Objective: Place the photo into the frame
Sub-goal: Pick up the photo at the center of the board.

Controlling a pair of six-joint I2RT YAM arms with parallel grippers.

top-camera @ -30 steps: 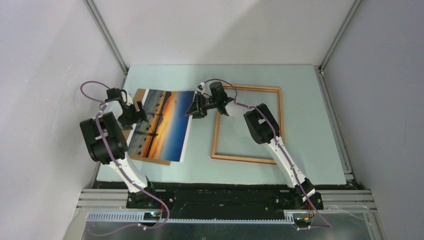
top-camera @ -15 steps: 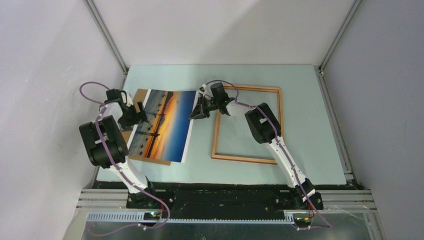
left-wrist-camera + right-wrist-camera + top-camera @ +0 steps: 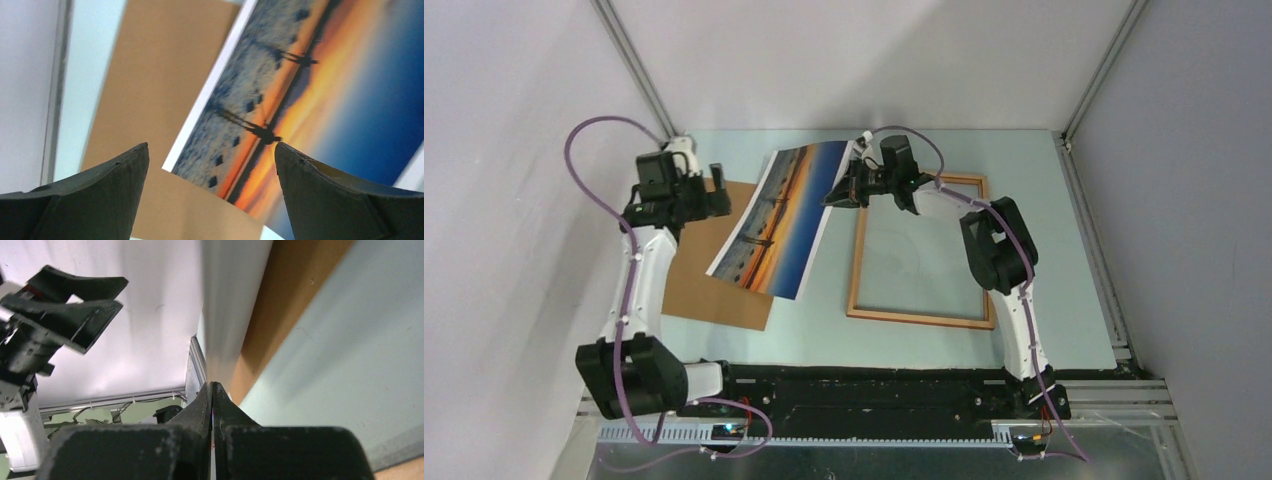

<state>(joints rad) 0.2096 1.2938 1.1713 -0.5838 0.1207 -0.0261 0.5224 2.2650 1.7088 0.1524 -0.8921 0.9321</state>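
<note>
Right gripper (image 3: 838, 196): jaws pressed together on the far right edge of the photo (image 3: 782, 222), thin sheet pinched between them. In the right wrist view the gripper (image 3: 212, 390) shows no gap, with the photo's plain white back (image 3: 235, 315) rising away from the fingertips.

Left gripper (image 3: 717, 184): jaws wide apart, nothing between them, hanging above the far end of the backing board (image 3: 714, 285) at about 10 o'clock from the photo's centre. From the left wrist the two dark fingers (image 3: 100, 192) flank an open gap (image 3: 210, 150) that looks down on board and print.

Photo: orange-and-blue sunset print with small dark silhouettes (image 3: 300, 90), picture side up, tilted, its far right edge raised in the right gripper. Its near left corner overlaps the backing board, and its near right corner hangs over bare worktop (image 3: 1039, 250) (whether either corner touches cannot be told). It is apart from the frame.

Frame (image 3: 919, 318): thin orange-brown moulding, flat on the worktop at 3 o'clock from the photo, worktop visible through its opening. The right arm reaches across its far left corner.

Backing board: plain brown sheet (image 3: 150, 75), flat on the worktop at 8 o'clock from the photo, partly covered by it.
</note>
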